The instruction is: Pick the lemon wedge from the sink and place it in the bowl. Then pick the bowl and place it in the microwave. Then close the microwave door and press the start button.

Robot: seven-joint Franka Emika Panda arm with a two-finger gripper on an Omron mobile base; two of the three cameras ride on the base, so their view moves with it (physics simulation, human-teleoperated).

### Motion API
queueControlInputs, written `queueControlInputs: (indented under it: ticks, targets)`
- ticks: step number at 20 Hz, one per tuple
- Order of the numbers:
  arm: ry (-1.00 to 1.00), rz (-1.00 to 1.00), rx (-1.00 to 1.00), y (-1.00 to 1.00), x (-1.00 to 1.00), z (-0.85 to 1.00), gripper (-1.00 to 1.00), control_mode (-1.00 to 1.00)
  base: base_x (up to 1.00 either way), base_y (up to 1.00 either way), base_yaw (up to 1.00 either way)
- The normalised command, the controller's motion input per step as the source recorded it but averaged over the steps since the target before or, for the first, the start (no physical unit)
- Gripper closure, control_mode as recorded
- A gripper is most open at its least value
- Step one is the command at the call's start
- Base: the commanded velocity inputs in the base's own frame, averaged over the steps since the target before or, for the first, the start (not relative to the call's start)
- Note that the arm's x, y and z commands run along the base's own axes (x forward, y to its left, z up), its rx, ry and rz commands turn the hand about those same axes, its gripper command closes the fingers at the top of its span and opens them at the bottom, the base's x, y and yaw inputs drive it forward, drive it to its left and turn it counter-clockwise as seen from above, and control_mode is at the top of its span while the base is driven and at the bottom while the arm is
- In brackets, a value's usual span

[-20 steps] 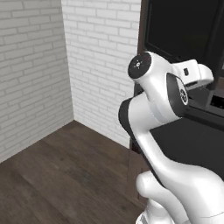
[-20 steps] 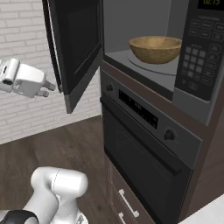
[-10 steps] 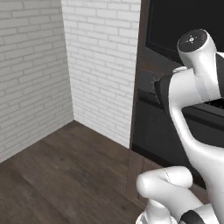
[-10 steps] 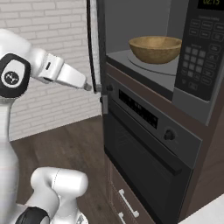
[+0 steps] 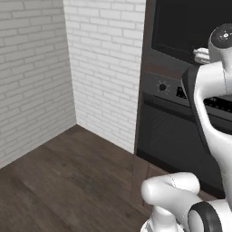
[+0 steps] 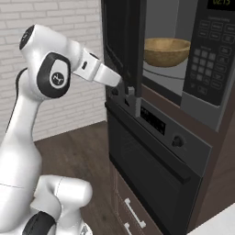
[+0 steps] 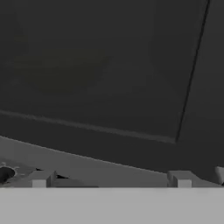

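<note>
**Gripper braced against the microwave door, bowl waiting inside**

The bowl (image 6: 167, 51) sits inside the microwave (image 6: 193, 69), on its turntable, so the step in hand appears to be closing up. The lemon wedge cannot be made out; it may lie in the bowl. The microwave door (image 6: 123, 43) stands nearly edge-on to the right base camera, left of the bowl and not latched. The gripper (image 6: 130, 90) rests at the door's lower edge with its 2 fingers spread wide and pinching nothing, a pushing posture rather than a grasp. The keypad (image 6: 205, 62) lies right of the bowl, presumably the next target. Below the microwave is the oven (image 6: 156, 156).
</note>
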Motion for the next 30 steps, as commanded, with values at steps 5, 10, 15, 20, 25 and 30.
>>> queueControlInputs:
  ticks: [5,10,15,20,25,30]
  targets:
    - [-0.54,0.00,0.00,-0.12,0.91,0.00,-1.00,-1.00,0.00,0.00,0.00]
    - [-0.30,0.00,0.04,-0.63,0.74,0.02,-1.00,-1.00,0.00,0.00,0.00]
    - [-0.17,0.00,0.07,-0.74,0.78,0.04,-1.00,-1.00,0.00,0.00,0.00]
    - [-0.09,0.00,0.06,-0.52,0.75,0.02,-1.00,-1.00,0.00,0.00,0.00]
    - [-0.02,0.00,0.08,-0.57,0.72,0.02,-1.00,-1.00,0.00,0.00,0.00]
    - [0.01,0.00,-0.01,-0.04,0.17,0.00,-1.00,-1.00,0.00,0.00,0.00]
